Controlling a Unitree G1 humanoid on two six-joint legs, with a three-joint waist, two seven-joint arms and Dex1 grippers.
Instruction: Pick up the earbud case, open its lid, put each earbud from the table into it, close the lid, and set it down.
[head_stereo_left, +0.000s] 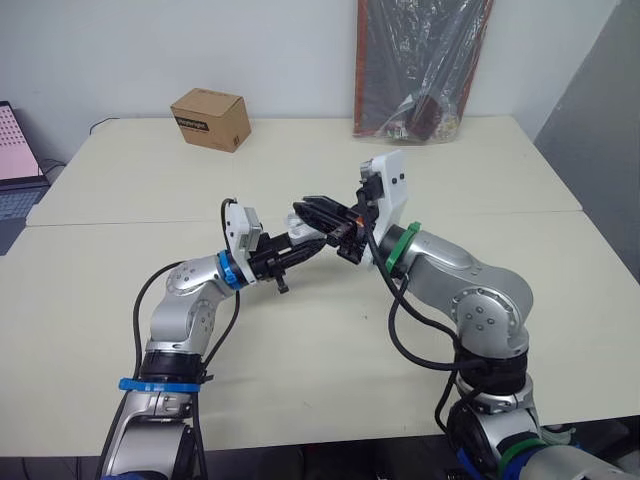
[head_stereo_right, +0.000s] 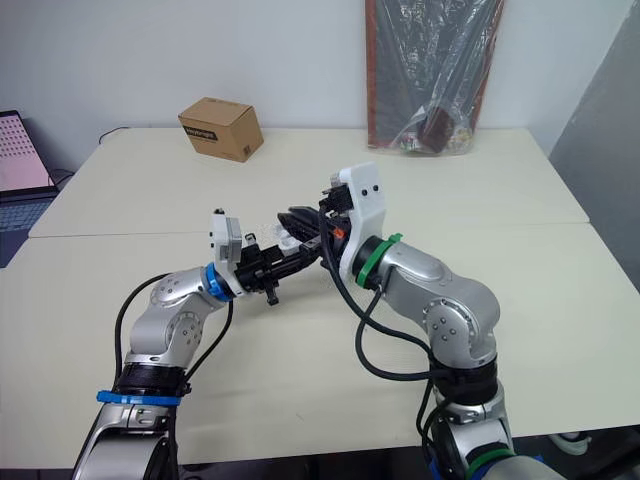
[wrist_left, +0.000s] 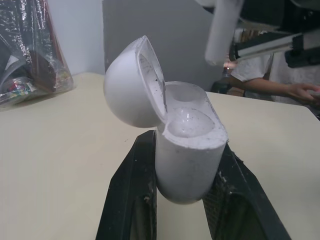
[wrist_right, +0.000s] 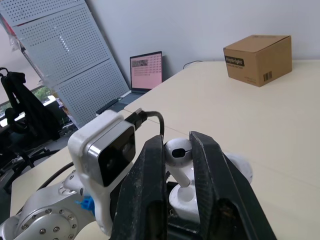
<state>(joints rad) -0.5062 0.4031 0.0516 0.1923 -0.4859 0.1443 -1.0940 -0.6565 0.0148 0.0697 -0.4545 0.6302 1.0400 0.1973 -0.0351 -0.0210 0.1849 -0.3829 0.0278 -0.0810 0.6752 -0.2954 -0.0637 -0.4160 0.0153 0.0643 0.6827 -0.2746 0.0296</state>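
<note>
step: seating an earbud (wrist_right: 178, 152) | left gripper (head_stereo_left: 305, 243) clamped shut on the earbud case (wrist_left: 186, 172), lid (wrist_left: 131, 90) swung open, held above the table (head_stereo_left: 120, 260) centre | right gripper (wrist_right: 179, 142), at the case's 3 o'clock, pinches the earbud stem-down just over it | next: line stem with the empty-looking well (wrist_left: 185, 92), lower, let go, then shut lid

Over the middle of the table (head_stereo_left: 480, 170) the open earbud case (wrist_left: 187, 150) sits in the left gripper (wrist_left: 186, 165), the earbud (wrist_right: 177, 151) in the right gripper (wrist_right: 178, 143) just above it, with a box (head_stereo_left: 210, 118) far-left, a bag (head_stereo_left: 420, 65) against the wall far-right, and a laptop (head_stereo_left: 15, 170) beyond the left edge.
</note>
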